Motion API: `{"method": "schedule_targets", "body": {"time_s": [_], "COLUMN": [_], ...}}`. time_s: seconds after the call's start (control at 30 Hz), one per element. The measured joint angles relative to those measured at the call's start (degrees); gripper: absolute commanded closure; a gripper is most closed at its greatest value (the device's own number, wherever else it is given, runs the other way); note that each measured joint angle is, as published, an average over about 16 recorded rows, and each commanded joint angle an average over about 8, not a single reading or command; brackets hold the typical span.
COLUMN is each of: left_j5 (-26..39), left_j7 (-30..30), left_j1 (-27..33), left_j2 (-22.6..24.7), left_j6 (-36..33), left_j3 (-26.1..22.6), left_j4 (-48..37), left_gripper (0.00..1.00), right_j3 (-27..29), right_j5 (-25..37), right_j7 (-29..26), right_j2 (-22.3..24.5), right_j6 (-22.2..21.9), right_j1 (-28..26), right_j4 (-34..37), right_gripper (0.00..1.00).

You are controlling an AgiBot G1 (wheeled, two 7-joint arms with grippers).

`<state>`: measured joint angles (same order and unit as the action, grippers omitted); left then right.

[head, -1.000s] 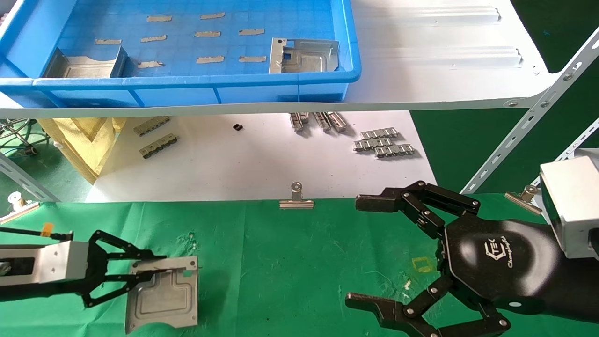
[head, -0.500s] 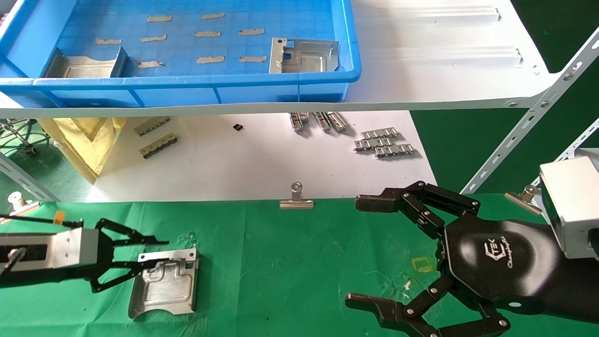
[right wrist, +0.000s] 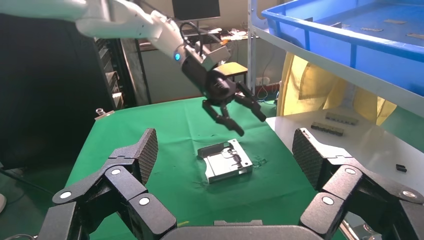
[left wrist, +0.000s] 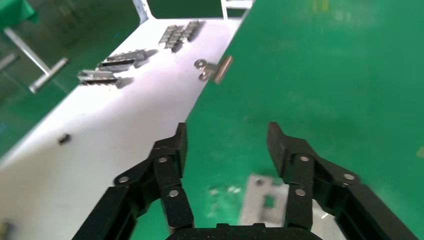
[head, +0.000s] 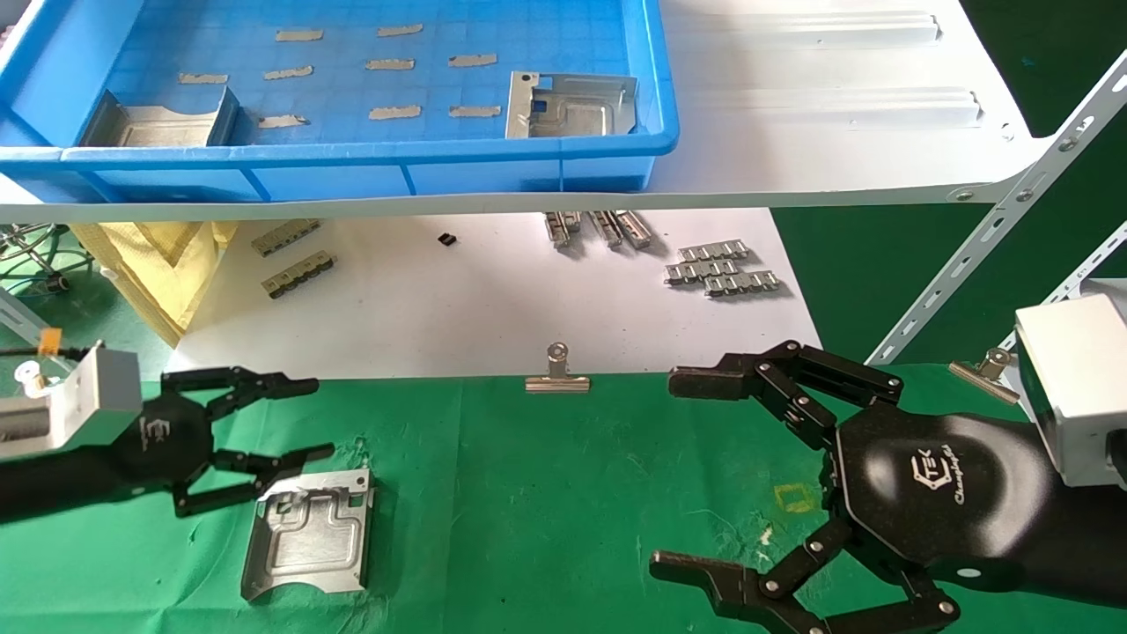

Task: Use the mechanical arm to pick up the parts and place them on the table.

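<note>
One silver part (head: 308, 533) lies flat on the green table (head: 546, 493), near its left front; it also shows in the wrist views (left wrist: 262, 202) (right wrist: 225, 161). My left gripper (head: 315, 418) hovers just above and behind this part, open and empty (left wrist: 227, 132). Its black fingers (right wrist: 235, 112) hang over the part's far edge. Two more parts (head: 154, 123) (head: 568, 104) rest in the blue tray (head: 352, 158) on the upper shelf. My right gripper (head: 682, 474) stays high over the table's right side, wide open (right wrist: 225, 145) with nothing in it.
Binder clips (head: 557, 374) (head: 986, 370) pin the cloth's back edge. Grey connector strips (head: 722, 269) (head: 295, 255) lie on the white board (head: 458, 299) behind it. A slanted shelf post (head: 995, 229) stands at the right. A yellow square mark (head: 797, 497) sits by the right gripper.
The left gripper let go of the part, which now lies flat on the cloth. The gripper opened, rose and pulled back toward the white board. The right arm has not moved.
</note>
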<state>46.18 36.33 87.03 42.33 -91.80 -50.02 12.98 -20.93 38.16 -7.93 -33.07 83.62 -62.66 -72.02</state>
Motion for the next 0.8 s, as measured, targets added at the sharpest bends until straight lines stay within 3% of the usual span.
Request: {"method": "schedule_targets", "body": {"time_s": [0.43,0.8], "left_j5": [-2.3,-2.5], "left_j7": [-3.8,-10.4], "left_j1": [-2.4,-5.9], "left_j2": [-0.7,-1.8], "left_j6": [0.2,1.2], "left_j3": [1.7,6.7], "left_j4": [3.1,12.0], "left_gripper": [0.0,0.0], "right_j3": [0.0,0.0], "right_j5": [0.0,0.0], "right_j7": [0.0,0.0], "right_j2": [0.0,0.0], "right_j6": [0.0,0.0], "right_j1": [0.0,0.0], "right_j4": [0.0,0.0], "right_gripper": [0.0,0.0]}}
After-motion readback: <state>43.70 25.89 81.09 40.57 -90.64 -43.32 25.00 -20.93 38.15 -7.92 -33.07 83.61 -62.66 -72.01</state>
